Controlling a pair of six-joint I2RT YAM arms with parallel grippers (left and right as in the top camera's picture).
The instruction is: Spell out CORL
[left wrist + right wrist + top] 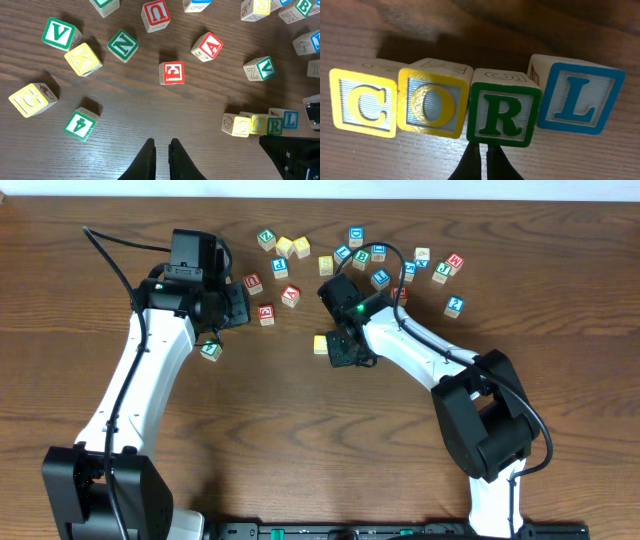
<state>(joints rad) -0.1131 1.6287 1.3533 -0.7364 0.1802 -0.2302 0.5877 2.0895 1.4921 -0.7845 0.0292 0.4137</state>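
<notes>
Four blocks, C (364,102), O (432,102), R (504,114), L (579,97), stand in one row on the surface (380,160), faces turned so CORL reads across (L slightly askew); right claw (482,155), pinched closed and empty, sits before R, left claw (161,147) likewise, well apart.

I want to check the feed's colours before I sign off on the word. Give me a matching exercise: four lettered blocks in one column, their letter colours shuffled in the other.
Blocks
1. C block
2. R block
3. L block
4. E block, loose, apart from the row

Colours
a. blue
b. red
c. yellow
d. green

Pairs: 1-c, 2-d, 3-a, 4-b
</notes>
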